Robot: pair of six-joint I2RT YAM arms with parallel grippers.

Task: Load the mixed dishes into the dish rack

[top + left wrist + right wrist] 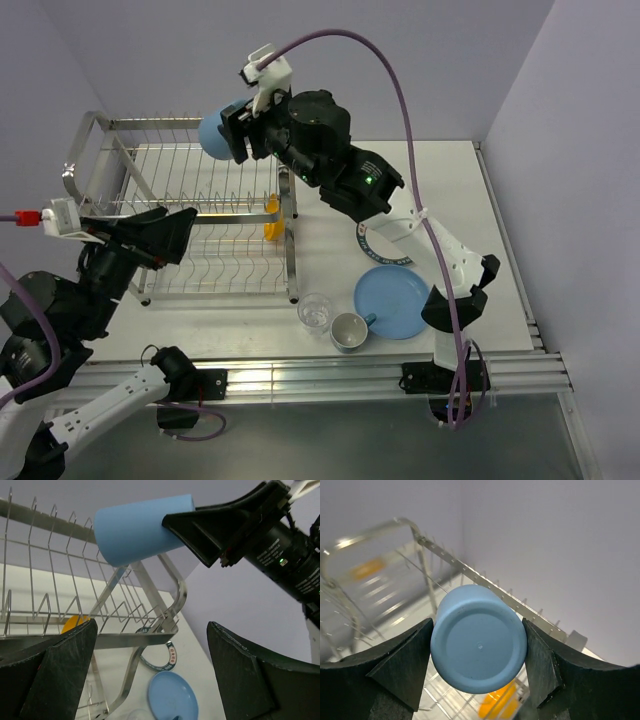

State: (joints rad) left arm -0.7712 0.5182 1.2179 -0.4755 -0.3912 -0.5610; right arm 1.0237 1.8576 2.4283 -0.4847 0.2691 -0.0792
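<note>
My right gripper (236, 134) is shut on the blue tumbler (211, 138) and holds it on its side in the air over the far part of the dish rack (190, 215). In the right wrist view the tumbler's base (479, 645) fills the gap between the fingers. It also shows in the left wrist view (140, 527). My left gripper (168, 236) is open and empty over the rack's near left part. The small yellow-orange bowl (272, 218) stands on edge in the rack's right end. The clear glass (315, 311), light blue mug (349, 331) and blue plate (395, 300) sit on the table.
The white plate with the dark patterned rim (372, 250) lies on the table right of the rack, partly under the right arm. The rack's curved end handle (170, 630) is behind my left gripper (152, 675). Walls stand behind and to the right.
</note>
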